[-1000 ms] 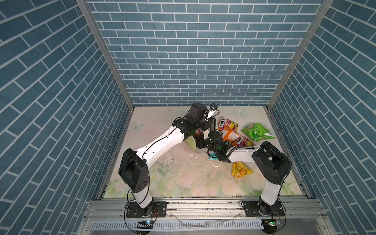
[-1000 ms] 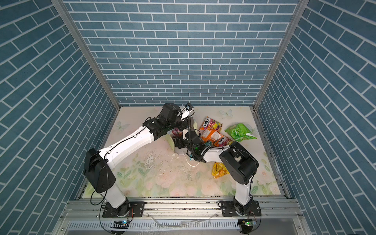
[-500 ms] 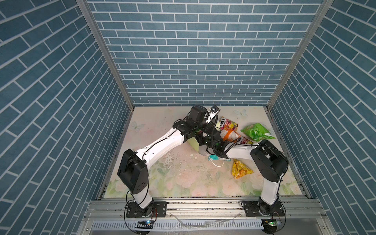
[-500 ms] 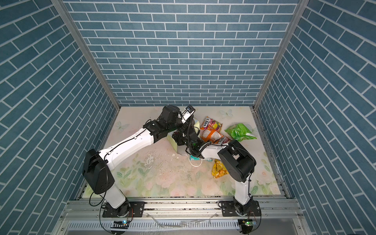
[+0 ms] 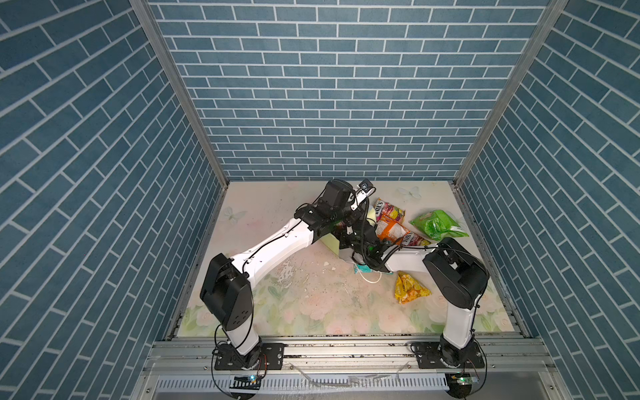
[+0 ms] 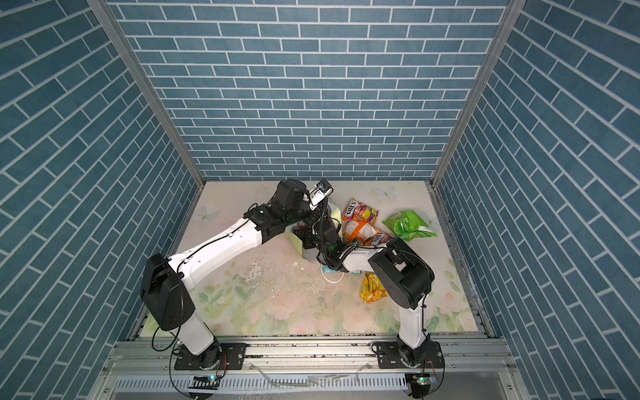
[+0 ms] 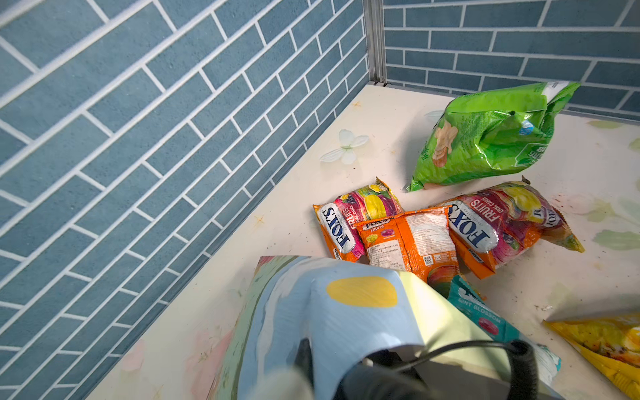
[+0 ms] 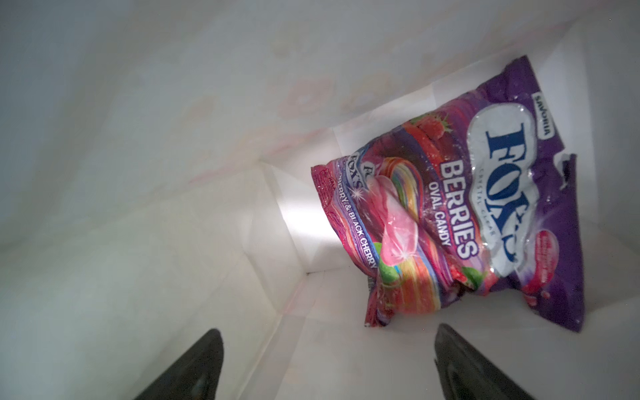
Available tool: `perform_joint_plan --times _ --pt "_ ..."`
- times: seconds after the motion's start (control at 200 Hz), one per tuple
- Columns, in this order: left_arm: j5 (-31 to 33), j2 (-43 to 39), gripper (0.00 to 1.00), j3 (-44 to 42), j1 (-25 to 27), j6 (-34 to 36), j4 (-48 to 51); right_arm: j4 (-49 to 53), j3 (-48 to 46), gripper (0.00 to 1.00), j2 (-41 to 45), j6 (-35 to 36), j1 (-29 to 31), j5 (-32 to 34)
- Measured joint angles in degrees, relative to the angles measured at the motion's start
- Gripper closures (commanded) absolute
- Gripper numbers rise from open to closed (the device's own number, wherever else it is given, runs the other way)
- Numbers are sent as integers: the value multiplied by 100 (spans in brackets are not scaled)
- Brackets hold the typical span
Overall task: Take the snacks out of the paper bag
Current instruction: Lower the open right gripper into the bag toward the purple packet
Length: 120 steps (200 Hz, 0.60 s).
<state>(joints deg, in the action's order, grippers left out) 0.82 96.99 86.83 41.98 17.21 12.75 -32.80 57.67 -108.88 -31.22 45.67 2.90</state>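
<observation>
The paper bag [image 7: 346, 322] lies tipped over at mid-table, and its pale green side [image 5: 330, 243] shows in both top views. My left gripper [image 7: 306, 356] is shut on the bag's painted face. My right gripper [image 8: 329, 349] is inside the white interior, open and empty. Just past its fingertips [image 8: 204, 363] lies a purple FOX'S berries packet [image 8: 512, 194]. Other snacks lie outside the bag: a green packet [image 5: 437, 225], three FOX'S packets [image 7: 408, 239], a teal packet [image 7: 485, 317] and a yellow-orange packet [image 5: 410, 292].
Both arms cross over the bag at the middle of the floral table [image 5: 311, 298]. The bag's white cord handle [image 5: 372, 278] trails beside the teal packet. Blue brick walls [image 5: 332, 104] enclose the back and both sides, and a metal rail [image 5: 346, 349] runs along the front.
The right gripper's jaws have opened wider, and it has pushed further into the bag. The left gripper has kept its hold, shifting slightly with the bag.
</observation>
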Motion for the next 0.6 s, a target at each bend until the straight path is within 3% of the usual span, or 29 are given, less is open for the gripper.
perform_joint_plan --times 0.6 --pt "269 223 100 420 9 0 254 251 -83 7 223 372 96 146"
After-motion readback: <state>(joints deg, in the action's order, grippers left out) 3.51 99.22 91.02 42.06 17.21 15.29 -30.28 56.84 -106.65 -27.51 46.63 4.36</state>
